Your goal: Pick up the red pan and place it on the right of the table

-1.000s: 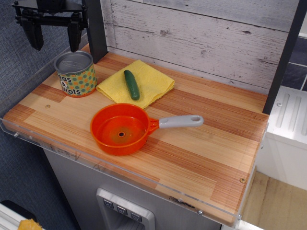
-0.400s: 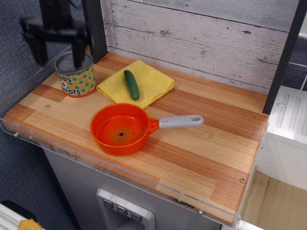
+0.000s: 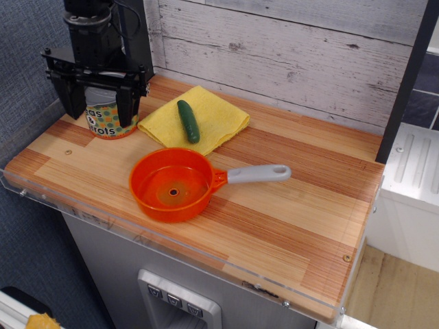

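The red pan (image 3: 171,186) sits flat on the desk (image 3: 288,226), toward the front and left of centre, its light-grey handle (image 3: 259,174) pointing right and lying just above the wood. It looks like thin moulded plastic, so it should be light and stiff, with a smooth, somewhat slippery wall; a pinch on the rim would probably hold, but the straight handle seems the surer place to take it, near where it joins the bowl, so the pan does not swing. The gripper (image 3: 97,106) hangs at the back left over the dotted can (image 3: 104,118), well apart from the pan, with its two dark fingers (image 3: 71,97) spread around the can, which sits between them. A yellow cloth (image 3: 206,116) with a small cucumber (image 3: 187,120) lies just behind the pan.
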Motion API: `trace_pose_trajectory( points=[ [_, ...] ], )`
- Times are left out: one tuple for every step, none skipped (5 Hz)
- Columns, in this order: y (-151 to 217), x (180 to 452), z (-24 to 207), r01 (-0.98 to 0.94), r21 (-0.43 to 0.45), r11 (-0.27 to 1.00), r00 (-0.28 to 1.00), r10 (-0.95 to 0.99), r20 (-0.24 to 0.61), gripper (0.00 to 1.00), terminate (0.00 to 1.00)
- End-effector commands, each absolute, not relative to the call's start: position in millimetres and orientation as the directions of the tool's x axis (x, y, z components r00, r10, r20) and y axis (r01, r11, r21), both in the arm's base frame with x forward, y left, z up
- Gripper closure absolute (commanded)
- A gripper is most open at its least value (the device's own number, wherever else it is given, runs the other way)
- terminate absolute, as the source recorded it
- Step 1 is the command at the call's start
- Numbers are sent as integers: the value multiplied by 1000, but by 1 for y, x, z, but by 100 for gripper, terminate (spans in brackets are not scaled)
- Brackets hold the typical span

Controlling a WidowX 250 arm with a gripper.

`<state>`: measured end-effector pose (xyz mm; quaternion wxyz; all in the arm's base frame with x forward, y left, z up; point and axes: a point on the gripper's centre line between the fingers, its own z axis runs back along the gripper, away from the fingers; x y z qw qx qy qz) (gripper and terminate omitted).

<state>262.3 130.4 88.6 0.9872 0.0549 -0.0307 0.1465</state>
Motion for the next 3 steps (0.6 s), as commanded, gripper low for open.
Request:
trace_pose_trajectory(
  points=[
    [115,253,74,-147,75,986,986,140,90,0,0],
    [107,254,58,-72,60,996,989,64,136,0,0],
    [104,256,45,-39,55,998,991,31,134,0,0]
  ],
)
